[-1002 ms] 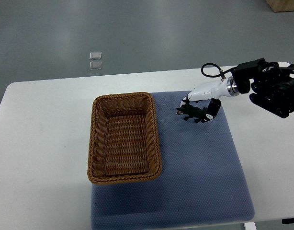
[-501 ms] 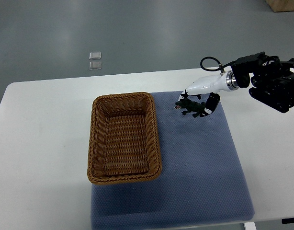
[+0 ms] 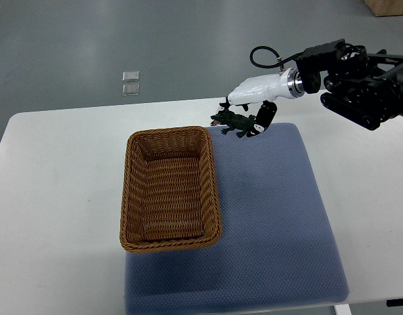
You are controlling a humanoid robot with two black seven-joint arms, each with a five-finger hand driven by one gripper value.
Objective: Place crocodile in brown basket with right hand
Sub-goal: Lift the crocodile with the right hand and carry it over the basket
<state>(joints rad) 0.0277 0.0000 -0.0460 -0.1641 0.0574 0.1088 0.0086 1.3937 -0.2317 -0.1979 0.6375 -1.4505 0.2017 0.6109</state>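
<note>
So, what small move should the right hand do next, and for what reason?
Probably carry on leftward and a little toward the robot, until it is over the brown basket. The right hand holds the crocodile lifted, just past the basket's far right corner, above the blue mat, so releasing now would likely miss.

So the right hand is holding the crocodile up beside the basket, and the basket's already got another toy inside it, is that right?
Not quite. In the top view the brown basket holds nothing; only its woven bottom shows. The rest stands: the right hand grips the crocodile beside the basket's far right corner.
</note>
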